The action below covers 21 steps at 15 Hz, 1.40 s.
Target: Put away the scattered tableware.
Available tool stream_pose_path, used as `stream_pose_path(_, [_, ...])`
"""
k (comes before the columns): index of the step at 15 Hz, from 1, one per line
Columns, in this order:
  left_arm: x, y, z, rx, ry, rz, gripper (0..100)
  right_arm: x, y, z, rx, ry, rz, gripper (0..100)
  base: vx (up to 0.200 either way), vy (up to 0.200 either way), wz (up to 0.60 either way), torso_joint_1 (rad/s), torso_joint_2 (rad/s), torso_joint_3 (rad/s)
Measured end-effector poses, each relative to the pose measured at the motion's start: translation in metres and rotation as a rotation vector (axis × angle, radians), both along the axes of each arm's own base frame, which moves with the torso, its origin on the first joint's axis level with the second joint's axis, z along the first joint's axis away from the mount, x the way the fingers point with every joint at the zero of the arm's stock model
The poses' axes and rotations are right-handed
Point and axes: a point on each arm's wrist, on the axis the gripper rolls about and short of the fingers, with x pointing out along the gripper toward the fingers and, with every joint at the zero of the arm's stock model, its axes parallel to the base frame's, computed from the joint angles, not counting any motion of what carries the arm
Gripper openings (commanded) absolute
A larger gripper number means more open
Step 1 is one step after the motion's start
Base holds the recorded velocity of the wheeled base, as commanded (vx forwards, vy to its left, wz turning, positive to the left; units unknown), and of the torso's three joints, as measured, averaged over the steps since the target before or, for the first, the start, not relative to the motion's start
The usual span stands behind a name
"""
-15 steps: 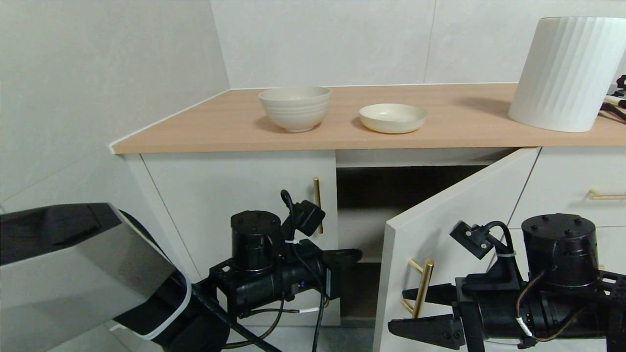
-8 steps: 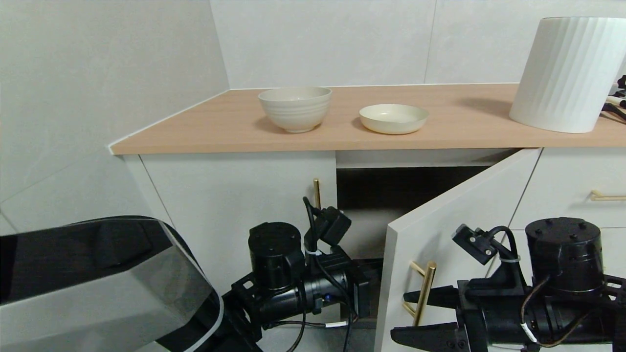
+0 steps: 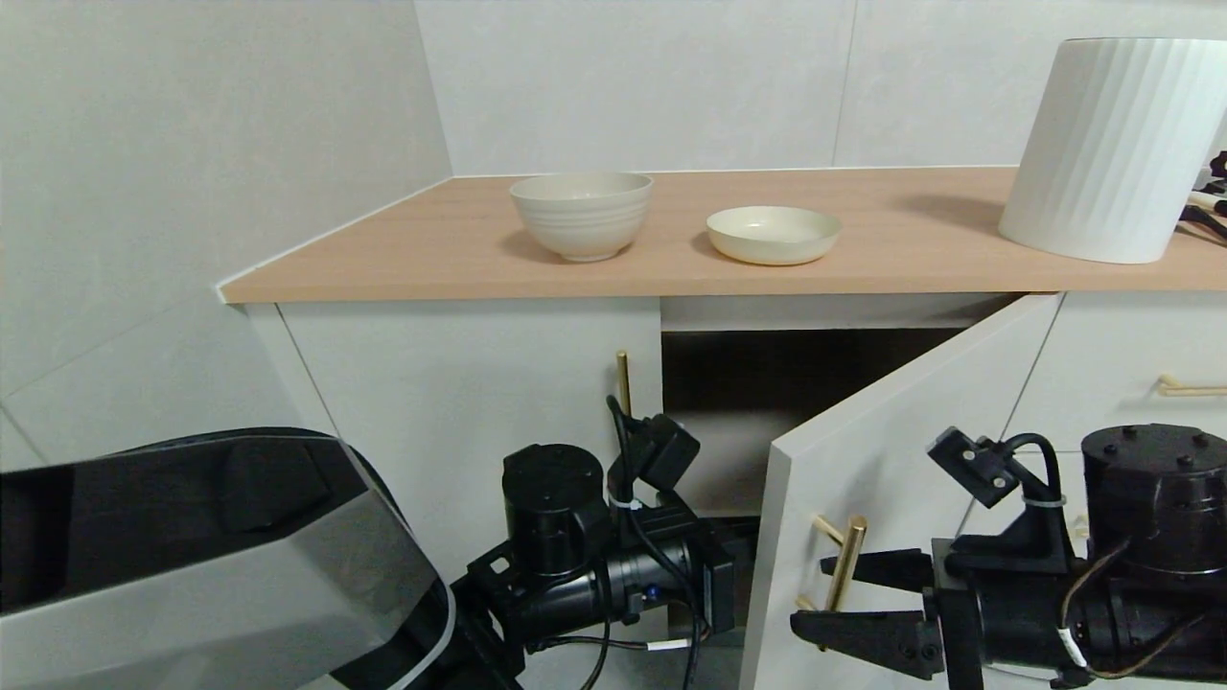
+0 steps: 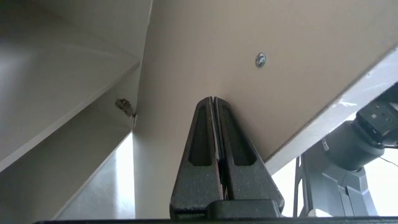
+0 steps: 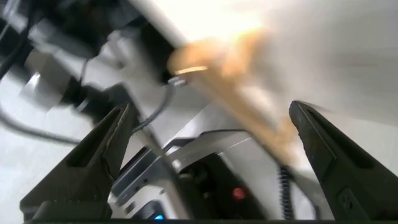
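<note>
the left gripper has its jaws pressed together, holding nothing, with the tips up against the inner face of the open door, near a screw. in the head view this arm sits low in front of the cabinet, its front end passing behind the door's free edge.

the right gripper has its jaws wide apart, one above and one below the lower end of the gold handle on the door's outer face. the handle lies between the fingers, and the pictures do not settle whether either finger touches it. the right wrist view shows the same handle, blurred, crossing the gap between the two fingers.

the door is hinged on the right and swung partway out, with a dark opening behind it. the door to its left is shut, with a gold handle of its own.

above, on the wooden counter, stand the bowl and, just to its right and apart from it, the shallow dish, both upright and cream coloured. farther right on the counter is a tall white ribbed container.
</note>
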Motion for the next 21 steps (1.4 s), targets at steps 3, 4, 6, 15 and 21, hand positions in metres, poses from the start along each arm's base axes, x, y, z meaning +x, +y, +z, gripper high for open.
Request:
stream_pose_path(3, [0.000,-0.001,-0.001,0.003,0.006,-0.001,0,-0.002,-0.016,0.003,0.004,-0.013,-0.065,100,0.000,0.000,0.00,0.000,0.00,0.000])
stream_pose_path(4, [0.000,0.000,-0.001,0.006,0.009,-0.002,0,-0.006,-0.022,0.002,0.003,-0.014,-0.082,100,0.000,0.000,0.00,0.000,0.00,0.000])
stream_pose_path(6, [-0.001,0.000,-0.003,0.018,0.021,-0.004,0,-0.018,-0.031,0.000,0.001,-0.011,-0.097,100,0.000,0.000,0.00,0.000,0.00,0.000])
stream_pose_path(15, [0.007,-0.025,0.000,0.070,0.070,-0.030,0,-0.041,-0.045,0.008,0.021,-0.080,-0.105,100,-0.111,0.000,0.00,0.003,0.00,0.001])
stream_pose_path(21, [0.028,-0.040,0.001,0.096,0.097,-0.018,0,-0.044,-0.047,0.010,0.024,-0.103,-0.099,100,-0.033,0.000,0.00,0.000,0.00,0.000])
